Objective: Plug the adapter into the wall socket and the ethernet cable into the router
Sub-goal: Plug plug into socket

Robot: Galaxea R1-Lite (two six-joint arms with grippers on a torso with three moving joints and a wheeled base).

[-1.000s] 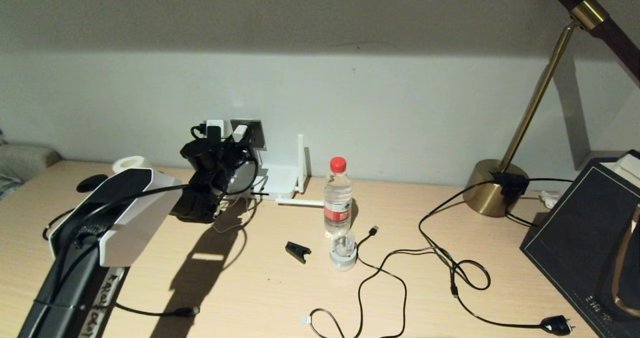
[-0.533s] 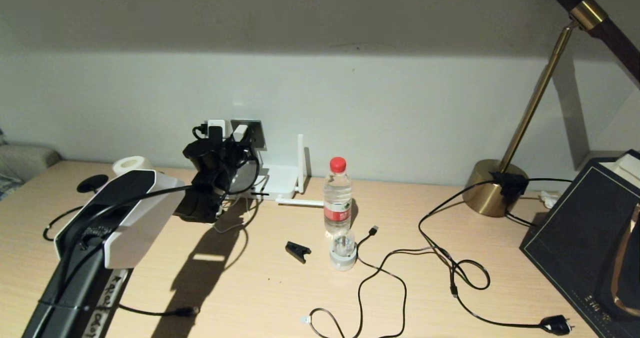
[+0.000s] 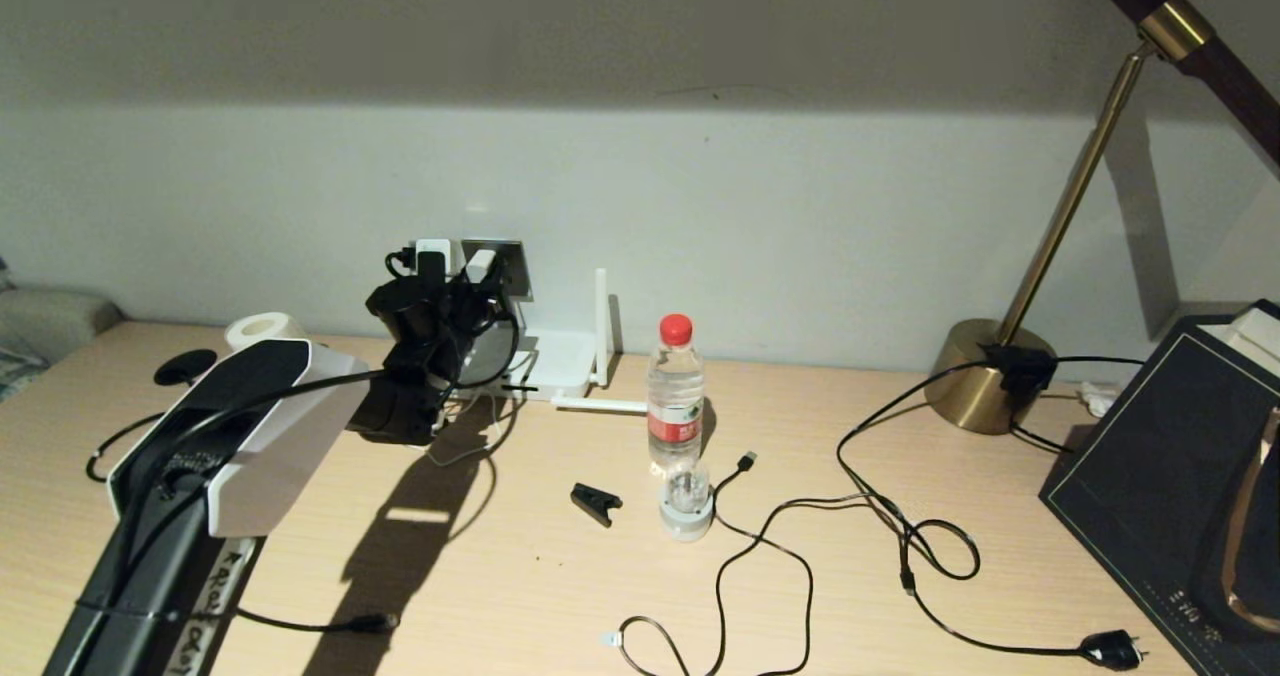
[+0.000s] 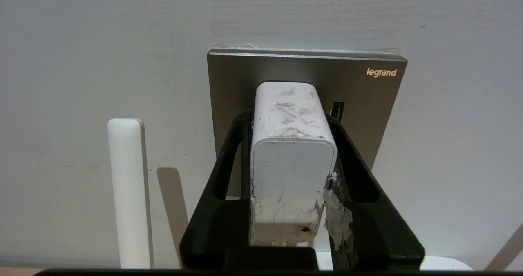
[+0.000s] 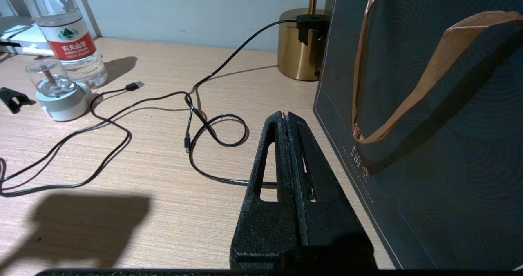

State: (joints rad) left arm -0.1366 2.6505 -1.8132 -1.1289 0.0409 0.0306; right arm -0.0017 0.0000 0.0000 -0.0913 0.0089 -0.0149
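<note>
Your left fingers (image 4: 292, 121) were clamped on the adapter (image 4: 291, 161), one on each side; its far end met the wall socket (image 4: 367, 96) just beyond the tips. The router (image 3: 560, 361) lay below. Your right fingers (image 5: 287, 116) were pressed together, empty, above the desk (image 5: 163, 186).

The left hand (image 3: 440, 281) is raised to the wall socket (image 3: 508, 264), a white adapter (image 3: 481, 265) at its tip. The router (image 3: 560, 361) sits just beside, a water bottle (image 3: 676, 391) near it on the bench (image 3: 520, 576).
</note>
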